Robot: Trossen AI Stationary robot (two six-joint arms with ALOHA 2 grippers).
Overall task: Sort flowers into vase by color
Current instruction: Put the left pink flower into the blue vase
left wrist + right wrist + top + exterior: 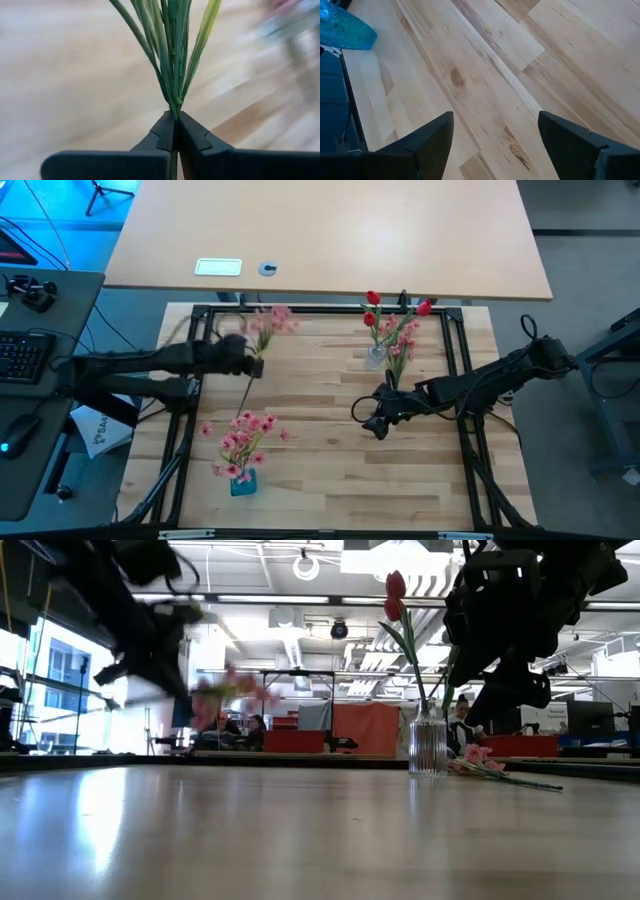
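Observation:
My left gripper (255, 363) is over the far left of the wooden table, shut on a pink flower spray (270, 320) lifted off the table. A blue vase (243, 483) near the front left holds pink sprays (246, 436). A clear vase (376, 358) at the far middle holds red buds (372, 298). Another pink spray (480, 758) lies on the table beside the clear vase. My right gripper (378, 423) hangs open over bare wood right of centre, nothing between its fingers (435, 137). My left gripper pinches the spray's green stem (175, 102) between its two fingertips, just below where the stem splits into several stalks and leaves. The fingers slant down and lie across the stem. The blossoms stand beyond the fingers toward the far edge, and the lower stem (246, 388) trails toward the near edge, clear of the table.
A black frame (455, 340) runs around the wooden tabletop. Bare wood lies between the two vases. A keyboard and mouse sit on a side desk (30, 355) at the left, and a larger table (330, 240) stands behind.

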